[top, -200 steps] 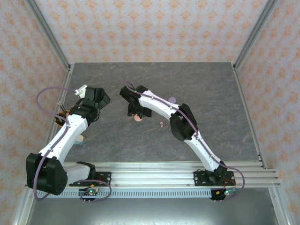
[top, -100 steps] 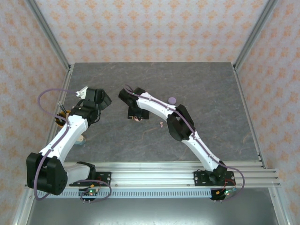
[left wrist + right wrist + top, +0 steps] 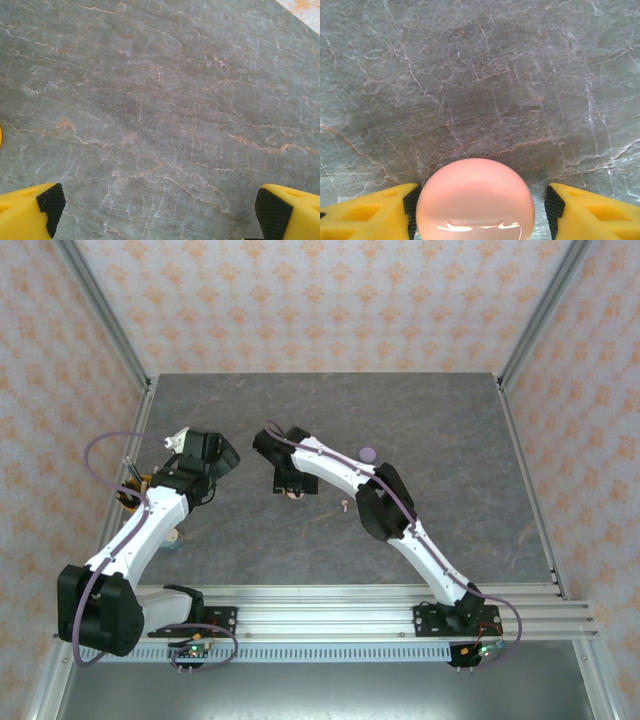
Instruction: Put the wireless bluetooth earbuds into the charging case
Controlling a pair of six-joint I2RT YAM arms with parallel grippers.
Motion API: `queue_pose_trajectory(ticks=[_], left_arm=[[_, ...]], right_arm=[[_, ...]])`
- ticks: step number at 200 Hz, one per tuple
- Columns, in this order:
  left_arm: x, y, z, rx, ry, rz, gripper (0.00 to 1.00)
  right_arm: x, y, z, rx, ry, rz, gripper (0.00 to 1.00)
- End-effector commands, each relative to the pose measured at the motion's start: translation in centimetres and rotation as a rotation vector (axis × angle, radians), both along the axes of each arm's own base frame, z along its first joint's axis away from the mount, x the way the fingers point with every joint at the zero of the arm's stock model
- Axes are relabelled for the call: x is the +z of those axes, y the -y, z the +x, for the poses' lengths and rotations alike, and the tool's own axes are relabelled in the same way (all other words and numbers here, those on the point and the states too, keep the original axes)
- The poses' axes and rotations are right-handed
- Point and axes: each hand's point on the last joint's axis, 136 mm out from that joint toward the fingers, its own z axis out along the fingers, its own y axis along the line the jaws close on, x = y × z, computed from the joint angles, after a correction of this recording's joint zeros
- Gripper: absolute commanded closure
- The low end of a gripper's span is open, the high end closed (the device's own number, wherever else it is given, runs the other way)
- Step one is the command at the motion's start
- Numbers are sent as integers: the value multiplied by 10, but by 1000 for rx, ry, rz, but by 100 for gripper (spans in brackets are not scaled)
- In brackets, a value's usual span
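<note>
Right wrist view showed my right pincer (image 3: pixel 480 205) apart, straddling the pink case (image 3: pixel 475 192), not yet clamped. The left pincer (image 3: pixel 161 207) gaped over the desk (image 3: pixel 160 100). An earbud (image 3: pixel 344 505) lay near the case's right. Grasping step, I judged; next, squeeze gently.

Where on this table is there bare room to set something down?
Bare: the far strip of table along the back wall, and the right side beyond the right arm. Crowded: the middle, with the pink case, lilac case and a loose earbud.

One pink case (image 3: pixel 475 200), one lilac case (image 3: pixel 367 453), one earbud (image 3: pixel 344 505).
</note>
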Motion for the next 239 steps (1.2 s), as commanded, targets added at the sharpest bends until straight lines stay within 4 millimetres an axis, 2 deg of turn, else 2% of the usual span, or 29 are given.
queue_pose_trajectory(ticks=[1, 24, 64, 77, 111, 123, 150, 181, 207, 239], left_arm=[[0, -3, -4, 17, 4, -12, 0], [-1, -3, -4, 22, 1, -17, 0], [-4, -2, -6, 31, -14, -31, 0], [-7, 0, -7, 26, -19, -42, 0], [-19, 17, -5, -31, -5, -107, 0], [-24, 29, -1, -72, 20, -156, 0], [-35, 69, 9, -224, 89, -309, 0], [-33, 120, 18, -406, 154, -459, 0], [-40, 155, 21, -519, 155, -502, 0], [-53, 197, 24, -622, 153, -536, 8]], right_arm=[[-11, 8, 6, -8, 3, -30, 34], [-13, 7, 5, -13, -6, -22, 38], [-9, 9, 4, -23, 0, -12, 50], [-4, 11, 8, -38, 14, 2, 54], [14, 23, 18, -104, 43, 74, 57], [21, 28, 22, -126, 50, 101, 57], [31, 39, 31, -174, 58, 150, 58], [33, 48, 41, -239, 48, 211, 59], [35, 53, 49, -278, 40, 248, 59], [37, 55, 53, -317, 29, 289, 59]])
